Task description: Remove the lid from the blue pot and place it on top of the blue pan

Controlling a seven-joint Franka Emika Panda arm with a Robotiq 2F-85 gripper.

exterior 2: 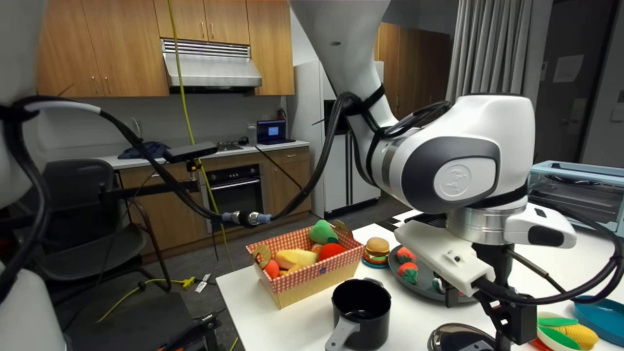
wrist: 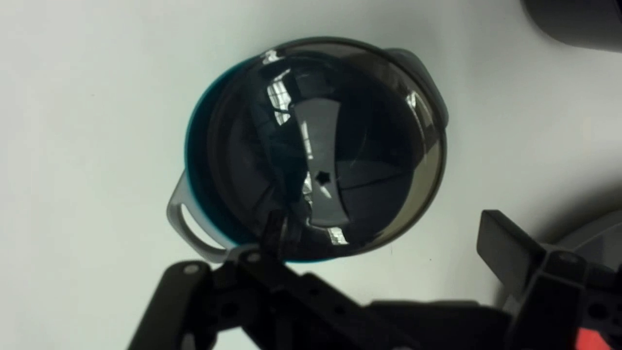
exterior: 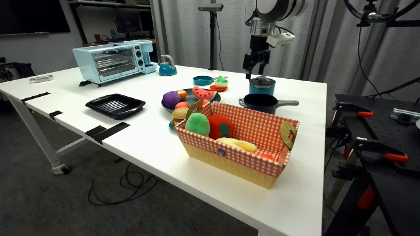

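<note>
The blue pot stands on the table. It is teal with short grey handles; its rim shows in the wrist view. A dark see-through lid with a grey bar handle covers it; the lid also shows in both exterior views. My gripper is open and empty above the pot. In the wrist view, one finger overlaps the lid's near edge and the other is right of the lid. The blue pan is shallow and teal with a long handle; part shows.
A black saucepan stands close to the pot. A checked basket of toy food, a grey plate of toy fruit and a red saucer with a bowl are nearby. A black tray, kettle and toaster oven are farther off.
</note>
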